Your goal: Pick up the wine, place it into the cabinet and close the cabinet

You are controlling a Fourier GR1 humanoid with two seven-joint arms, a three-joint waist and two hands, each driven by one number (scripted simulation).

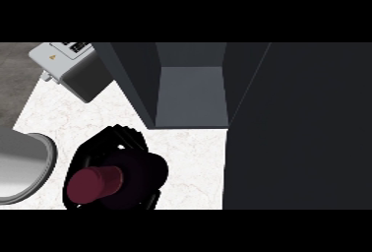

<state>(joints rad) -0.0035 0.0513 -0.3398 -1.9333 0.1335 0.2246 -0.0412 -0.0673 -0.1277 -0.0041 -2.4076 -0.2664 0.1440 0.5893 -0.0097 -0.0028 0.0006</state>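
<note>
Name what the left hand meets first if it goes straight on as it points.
The left hand, curled round the wine, would likely meet the cabinet's left wall first; depth is unclear.

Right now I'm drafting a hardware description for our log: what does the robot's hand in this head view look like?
Only the left hand shows, at the view's lower left. It is plain black all over, bulky and rounded, with a ridged, notched outline along its upper edge. No cables, labels or markings can be made out on it, and its forearm is not visible.
</note>
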